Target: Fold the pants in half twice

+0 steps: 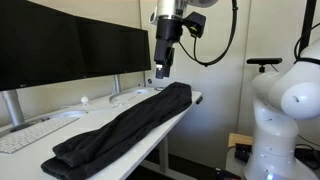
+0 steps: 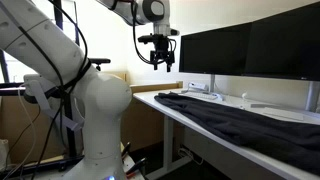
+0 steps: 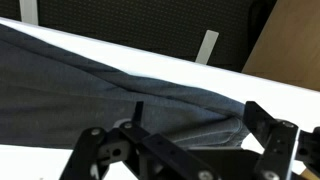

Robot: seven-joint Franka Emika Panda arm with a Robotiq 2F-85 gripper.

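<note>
Zero contact between claw (image 1: 162, 72) and pants (image 1: 130, 125). Hangs spread wide, pinching nothing, well above one end of the garment. Lies stretched lengthwise along the white desk (image 1: 196, 97), wrinkled, before the monitors (image 1: 70, 45), that end beside the keyboard (image 1: 25, 135). From the wrist: dark fabric directly beneath.

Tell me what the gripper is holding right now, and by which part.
Nothing. The gripper hangs open above one end of the pants, which lie on the desk; no fabric is between its jaws.
</note>
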